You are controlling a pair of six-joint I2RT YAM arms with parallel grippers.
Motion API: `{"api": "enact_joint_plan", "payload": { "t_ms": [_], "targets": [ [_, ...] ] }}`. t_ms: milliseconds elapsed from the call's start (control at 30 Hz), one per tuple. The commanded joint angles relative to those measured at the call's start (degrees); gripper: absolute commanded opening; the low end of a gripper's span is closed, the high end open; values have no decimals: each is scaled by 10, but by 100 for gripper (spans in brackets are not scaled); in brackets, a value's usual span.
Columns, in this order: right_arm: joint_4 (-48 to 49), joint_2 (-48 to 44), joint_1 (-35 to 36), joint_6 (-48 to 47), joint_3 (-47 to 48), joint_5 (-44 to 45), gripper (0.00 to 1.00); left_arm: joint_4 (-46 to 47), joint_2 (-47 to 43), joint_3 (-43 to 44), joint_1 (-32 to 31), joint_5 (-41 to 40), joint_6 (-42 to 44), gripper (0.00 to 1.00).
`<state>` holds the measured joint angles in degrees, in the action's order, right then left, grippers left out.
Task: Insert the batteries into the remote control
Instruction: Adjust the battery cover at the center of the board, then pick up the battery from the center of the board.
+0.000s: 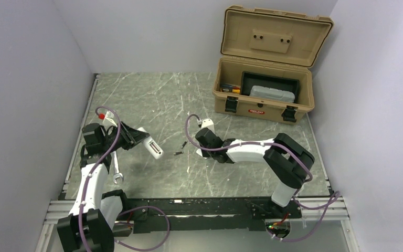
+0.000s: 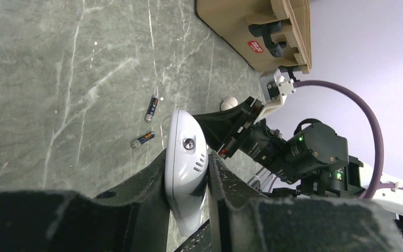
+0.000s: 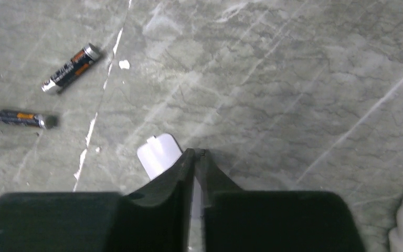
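My left gripper [image 1: 136, 137] is shut on the white remote control [image 1: 152, 147] and holds it tilted above the table. In the left wrist view the remote [image 2: 185, 152] sits edge-on between the fingers. Two dark batteries [image 1: 183, 144] [image 1: 178, 153] lie on the table between the grippers. They also show in the right wrist view [image 3: 71, 68] [image 3: 14, 118] and in the left wrist view [image 2: 151, 108] [image 2: 142, 139]. My right gripper [image 1: 199, 152] is low over the table, right of the batteries. It is opening just above a small white plastic piece [image 3: 159, 155] that sticks out to the left.
An open tan toolbox [image 1: 265, 100] stands at the back right, with a grey case and tools inside. A wrench [image 1: 117, 173] lies by the left arm. A small white round object [image 2: 229, 103] sits near the right gripper. Grey walls close both sides.
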<state>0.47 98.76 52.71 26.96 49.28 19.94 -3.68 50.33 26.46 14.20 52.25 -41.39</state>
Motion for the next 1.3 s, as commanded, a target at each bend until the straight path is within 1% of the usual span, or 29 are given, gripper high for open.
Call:
{"api": "enact_joint_plan", "payload": {
  "t_ms": [0,33,67,100,167,200,267,333,367,433,500,633,700,800,867,1000,1167,1267],
  "targets": [
    [10,-60,4,-61,-16,15,23,29,3,5,6,10,7,0],
    [17,-76,4,-79,-16,9,31,32,4,6,8,11,7,0],
    [28,-87,4,-98,-17,-7,36,32,4,7,8,11,8,0],
    [42,-99,3,-125,-22,-34,39,29,2,8,9,10,10,0],
    [74,-119,4,-195,-30,-108,41,22,-1,10,9,8,14,0],
    [80,-124,3,-215,-29,-134,44,22,-2,10,10,7,14,0],
    [63,-117,0,-215,-6,-136,47,22,-3,9,10,8,13,0],
    [22,-92,-7,-183,38,-124,46,27,-2,7,12,11,10,0],
    [2,-77,-10,-160,62,-119,44,29,-2,6,12,13,9,0],
    [-59,-48,-11,-101,112,-103,40,28,-1,7,13,15,9,0],
    [-89,-27,-12,-38,148,-101,39,27,-2,7,15,15,9,0],
    [-108,-17,-10,78,170,-78,40,20,-10,8,18,8,13,0],
    [-137,-7,-10,137,187,-65,40,12,-14,10,18,2,18,0],
    [-197,25,-4,199,224,-62,40,14,-15,11,19,0,17,0],
    [-225,43,3,229,242,-51,40,17,-15,10,21,3,15,0],
    [-246,72,9,267,265,-40,40,21,-17,6,22,6,11,0],
    [-294,117,9,289,312,-30,41,28,-21,5,23,9,7,0],
    [-296,143,9,298,331,-40,41,32,-22,4,23,13,4,0]
  ]
}}
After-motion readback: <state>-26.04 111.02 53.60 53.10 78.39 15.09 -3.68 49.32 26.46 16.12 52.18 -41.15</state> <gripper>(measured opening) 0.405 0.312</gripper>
